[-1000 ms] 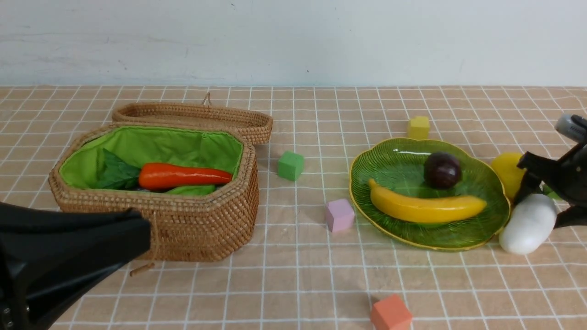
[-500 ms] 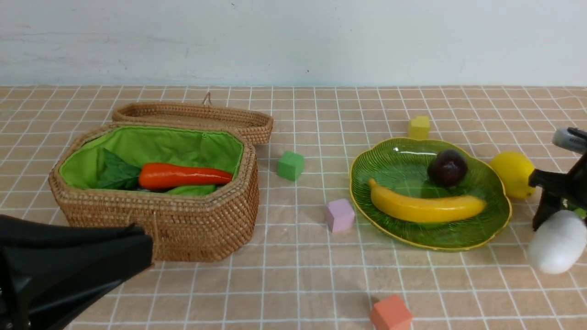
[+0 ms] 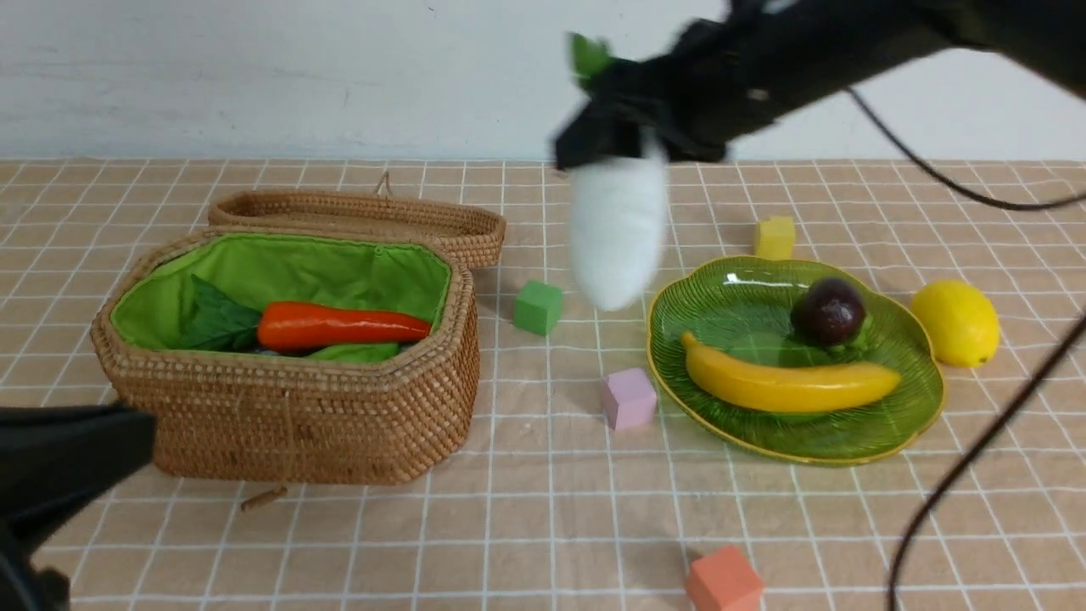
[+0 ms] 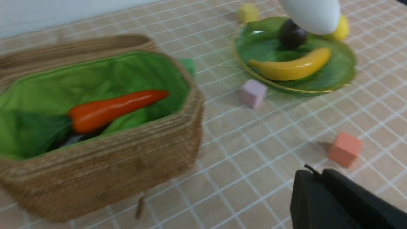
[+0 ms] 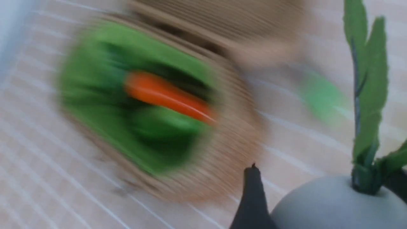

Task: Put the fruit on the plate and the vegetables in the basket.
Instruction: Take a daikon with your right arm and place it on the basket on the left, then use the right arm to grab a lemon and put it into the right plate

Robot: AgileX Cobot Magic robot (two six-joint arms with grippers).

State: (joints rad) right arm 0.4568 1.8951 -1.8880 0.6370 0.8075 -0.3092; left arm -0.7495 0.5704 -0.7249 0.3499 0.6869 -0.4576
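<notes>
My right gripper is shut on the leafy top of a white radish, which hangs in the air between the basket and the plate. The right wrist view shows the radish between the fingers. An orange carrot lies in the green-lined basket. A banana and a mangosteen rest on the plate. The lemon sits on the table to the right of the plate. Low at the near left, my left gripper is shut and empty.
A shallow wicker lid lies behind the basket. Foam cubes dot the table: green, pink, yellow and orange. A black cable from the right arm hangs over the near right.
The right gripper lifted the radish off the table right of the plate and swung it up and left past the plate. The left gripper drew back toward the near left.
</notes>
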